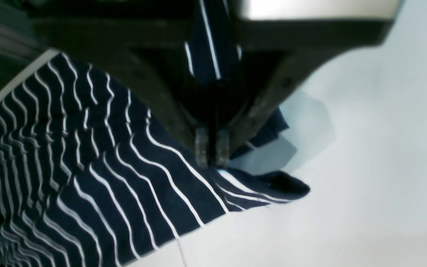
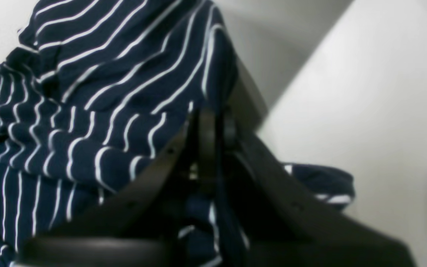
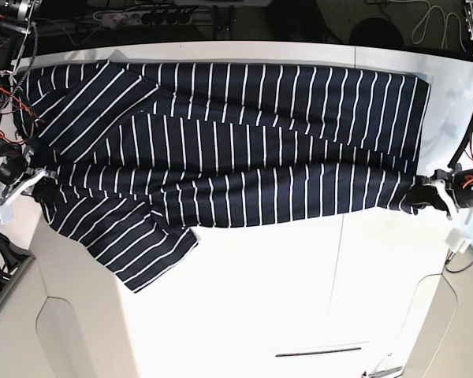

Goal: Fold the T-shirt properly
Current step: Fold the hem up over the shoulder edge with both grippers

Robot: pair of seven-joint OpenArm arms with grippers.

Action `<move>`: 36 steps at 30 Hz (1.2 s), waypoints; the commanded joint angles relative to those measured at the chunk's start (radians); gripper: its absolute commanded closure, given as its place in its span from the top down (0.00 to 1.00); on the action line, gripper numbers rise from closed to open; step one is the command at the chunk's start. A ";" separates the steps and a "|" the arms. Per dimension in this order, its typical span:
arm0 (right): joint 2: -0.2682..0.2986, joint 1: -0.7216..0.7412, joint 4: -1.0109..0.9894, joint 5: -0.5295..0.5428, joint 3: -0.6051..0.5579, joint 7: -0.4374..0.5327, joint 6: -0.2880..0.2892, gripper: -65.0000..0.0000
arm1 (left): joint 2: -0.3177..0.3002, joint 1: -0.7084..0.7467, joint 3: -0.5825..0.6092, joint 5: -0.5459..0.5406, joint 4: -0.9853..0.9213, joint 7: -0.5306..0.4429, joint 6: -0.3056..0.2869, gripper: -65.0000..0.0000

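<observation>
Both grippers clamped on the striped tee, one at each end

So the T-shirt (image 3: 268, 102) is lying across the white table (image 3: 252, 315), dark navy with thin white stripes, and it takes up pretty much the whole width in the base view. The left gripper (image 1: 212, 148) is closed on a bit of the fabric near the shirt's edge, and a small flap pokes out just beside the fingertips. Over at the other end, the right gripper (image 2: 217, 129) is pinched shut on the cloth too, with material bunched up around it and a rounded fold rising right at the tips.

Between the two, the near part of the shirt runs in a wavy, rumpled band, while the far part lies a good bit flatter. One striped section, maybe a sleeve (can't tell for sure), hangs out toward the near side, closer to the right gripper than the left. Definitely wrinkly along that middle band, lots of little ripples in the stripes.
</observation>
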 commanded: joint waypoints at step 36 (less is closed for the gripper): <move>0.016 0.025 0.017 -0.011 0.178 0.196 -0.008 0.57 | 0.047 0.096 -0.010 0.088 0.047 -0.074 -0.008 0.00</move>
